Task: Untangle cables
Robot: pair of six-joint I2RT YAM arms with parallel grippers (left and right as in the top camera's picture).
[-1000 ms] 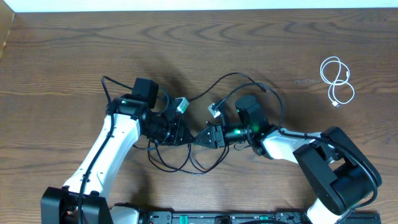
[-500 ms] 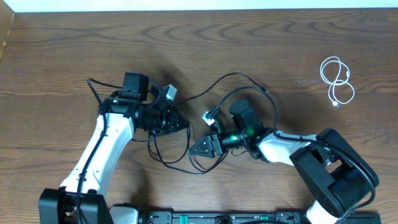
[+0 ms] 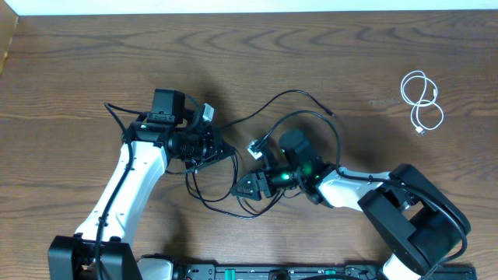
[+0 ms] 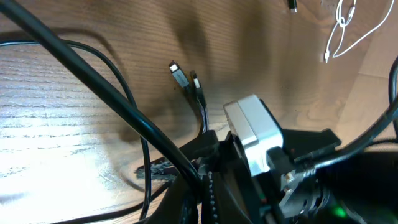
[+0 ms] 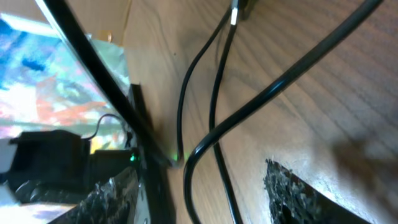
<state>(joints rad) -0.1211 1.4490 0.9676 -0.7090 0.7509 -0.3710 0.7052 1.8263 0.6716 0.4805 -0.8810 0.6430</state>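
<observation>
Obs.: Over the last second the two grippers have parted. They were nose to nose at mid-table. Now the left gripper (image 3: 224, 150) sits closer to the far edge, and the right gripper (image 3: 247, 187) has dropped toward the near edge.

Left hand: jaws pressed together. Black strands run off its tip, but you cannot confirm from any view that one is pinched.

Right hand: fingers (image 5: 292, 186) are spread, wider than a second ago. In the right wrist view a black strand passes loosely between them, not clamped.

Task items: the black cables (image 3: 294, 92) lie mid-table between the arms. One arcs away from the robot and ends in a plug, and the rest lie in crossed loops near the right gripper. Two plug ends (image 4: 179, 73) rest side by side on the table (image 3: 93, 62) in the left wrist view. The white cable (image 3: 426, 102) lies coiled far to the right, well apart and already free.

Reading: the parting has spread the bundle somewhat, but the loops still cross. With your right hand open, nothing anchors that side, so any further pull is likely to drag the tangle rather than open it. Judged well short of done.
</observation>
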